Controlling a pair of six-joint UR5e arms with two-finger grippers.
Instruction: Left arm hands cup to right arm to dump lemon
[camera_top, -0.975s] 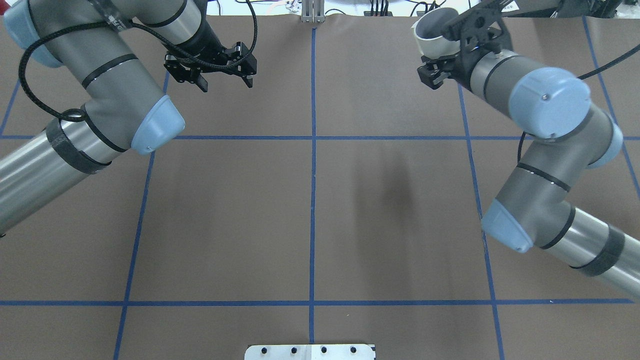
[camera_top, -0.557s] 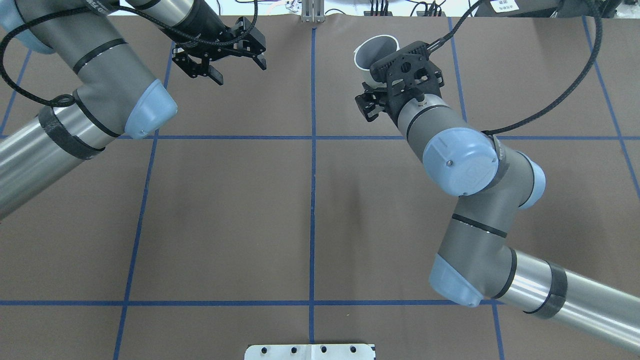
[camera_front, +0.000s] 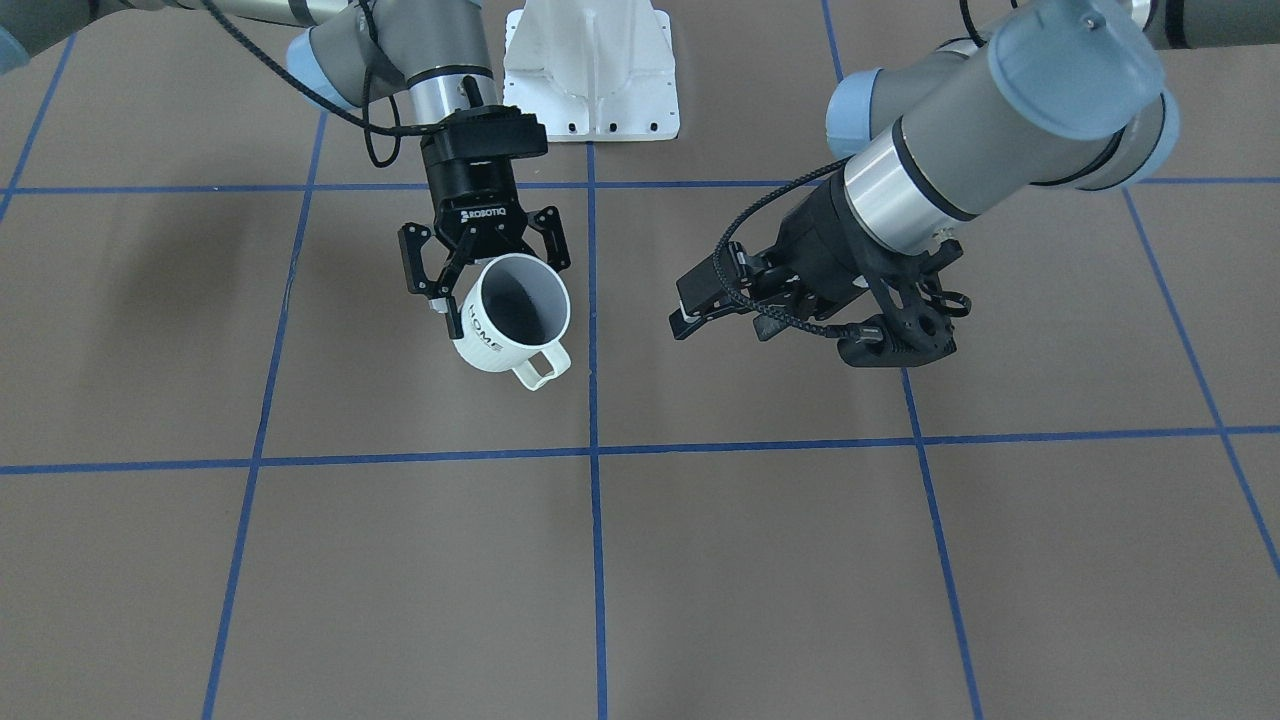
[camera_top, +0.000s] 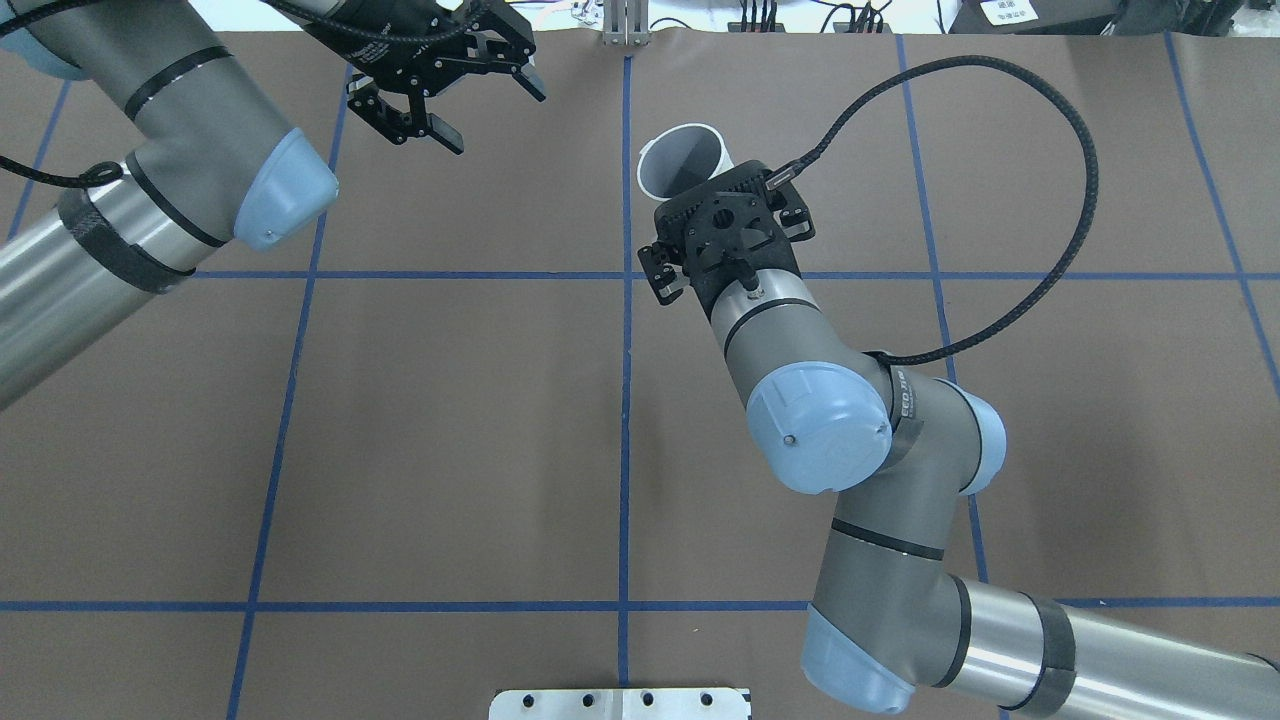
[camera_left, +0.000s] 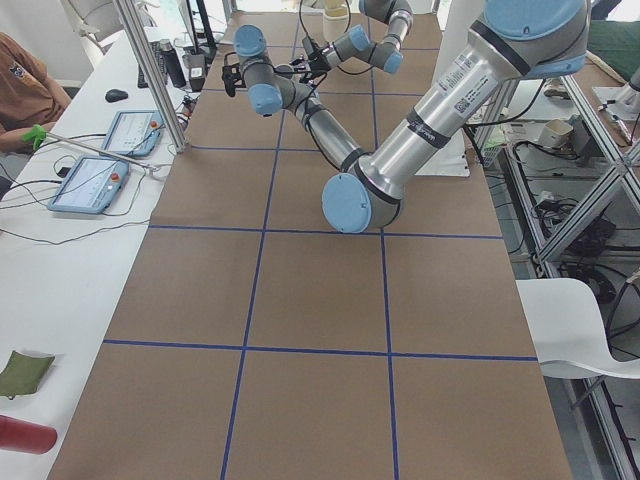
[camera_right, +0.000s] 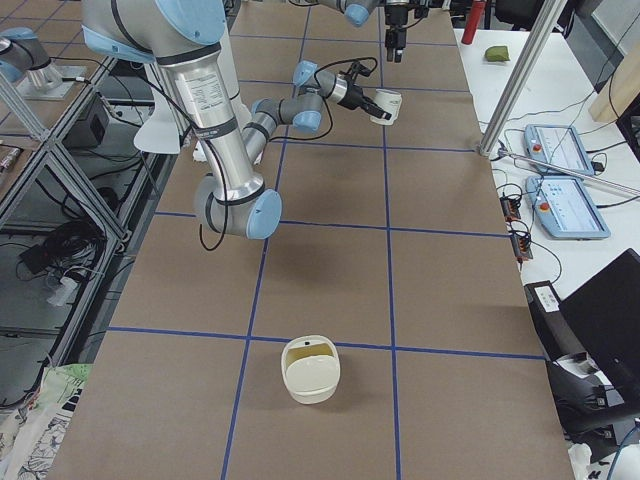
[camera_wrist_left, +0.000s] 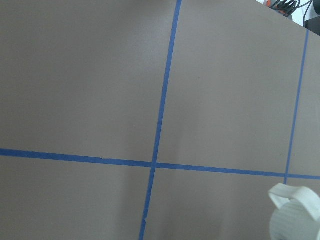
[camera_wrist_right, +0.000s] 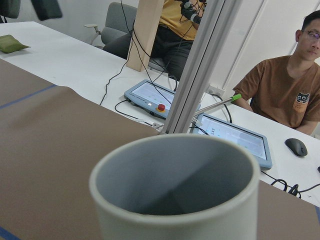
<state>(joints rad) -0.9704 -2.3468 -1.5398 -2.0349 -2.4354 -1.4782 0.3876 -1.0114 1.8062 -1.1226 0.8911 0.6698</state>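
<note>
The white cup (camera_front: 510, 322) with "HOME" on its side hangs above the table, tilted, with its grey mouth turned away from the robot. My right gripper (camera_front: 495, 285) is closed around its body. In the overhead view the cup (camera_top: 683, 160) sticks out past the right wrist, just right of the table's far middle. The right wrist view looks into the cup's mouth (camera_wrist_right: 175, 200) and shows no lemon. The lemon shows in no view. My left gripper (camera_top: 490, 110) is open and empty at the far left, apart from the cup. The cup's handle (camera_wrist_left: 295, 212) shows in the left wrist view.
A cream-white container (camera_right: 311, 369) stands on the table near the robot's right end. The brown table (camera_top: 450, 430) has blue tape lines. A white base plate (camera_top: 620, 703) is at the near edge. Operators sit beyond the far edge with tablets (camera_right: 555, 150).
My right arm has swung left from the far right corner toward the table's far middle, carrying the cup. My left gripper has moved a little farther away and stayed open.
</note>
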